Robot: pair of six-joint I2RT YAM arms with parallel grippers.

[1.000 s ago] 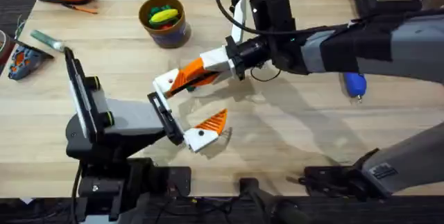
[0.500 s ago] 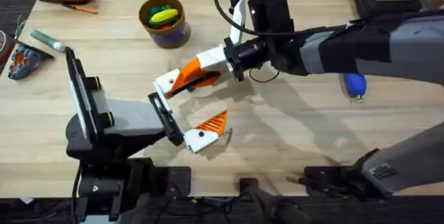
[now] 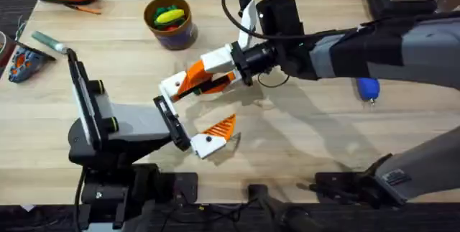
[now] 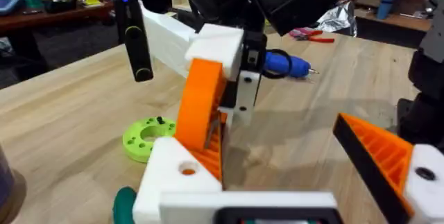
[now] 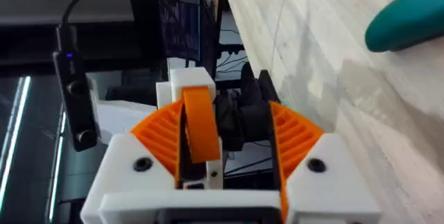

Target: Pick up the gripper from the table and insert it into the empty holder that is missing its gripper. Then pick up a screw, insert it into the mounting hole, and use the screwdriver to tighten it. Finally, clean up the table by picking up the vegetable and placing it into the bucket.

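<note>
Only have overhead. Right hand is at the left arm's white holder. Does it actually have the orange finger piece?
Observer: No. In the right wrist view the right hand is open around the orange finger piece, with a pad on each side.
Operator: Seated in the holder?
Observer: In the left wrist view the piece stands tilted, its lower end against the white holder. I cannot tell if it is fully seated.
</note>
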